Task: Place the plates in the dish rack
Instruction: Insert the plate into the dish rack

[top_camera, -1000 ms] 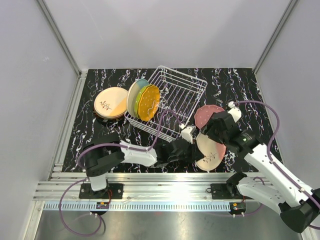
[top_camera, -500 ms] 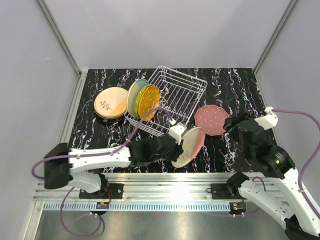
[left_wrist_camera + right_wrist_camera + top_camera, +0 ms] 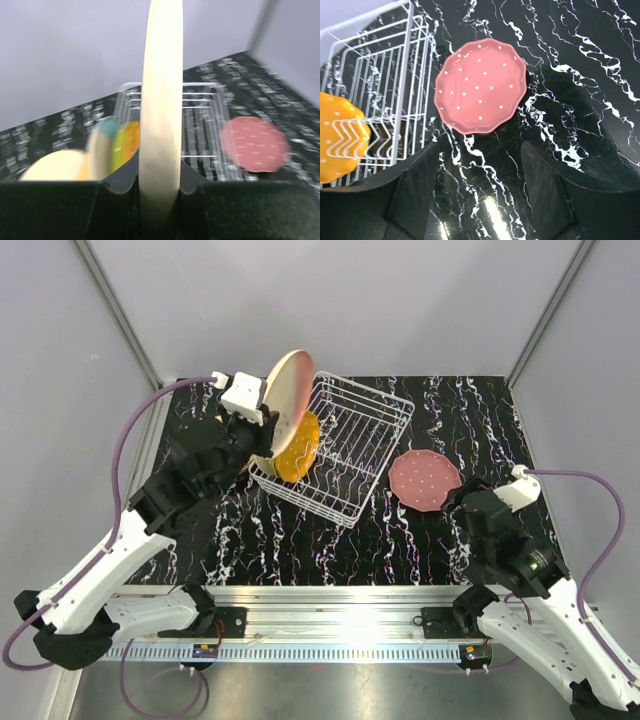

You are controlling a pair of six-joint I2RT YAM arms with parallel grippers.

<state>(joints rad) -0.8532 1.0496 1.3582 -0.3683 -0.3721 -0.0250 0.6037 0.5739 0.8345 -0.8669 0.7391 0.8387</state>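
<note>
Cream plate [image 3: 161, 90] stands on edge, clamped by left gripper [image 3: 160, 187]; right gripper [image 3: 480, 185] gapes empty

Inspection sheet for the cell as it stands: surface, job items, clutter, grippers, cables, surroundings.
Surface: black marbled tabletop, nothing spilled seen.
Job's things: dish rack holds orange plate and green plate upright; pink plate flat on the table right of it; cream plate held on edge over the rack's left end.
Clutter: nothing seen.
Grippers: left gripper shut on the cream plate; right gripper open, empty, near the pink plate.
Cables: purple cables loop off both arms, clear of the rack.
Surroundings: grey walls, aluminium frame.
</note>
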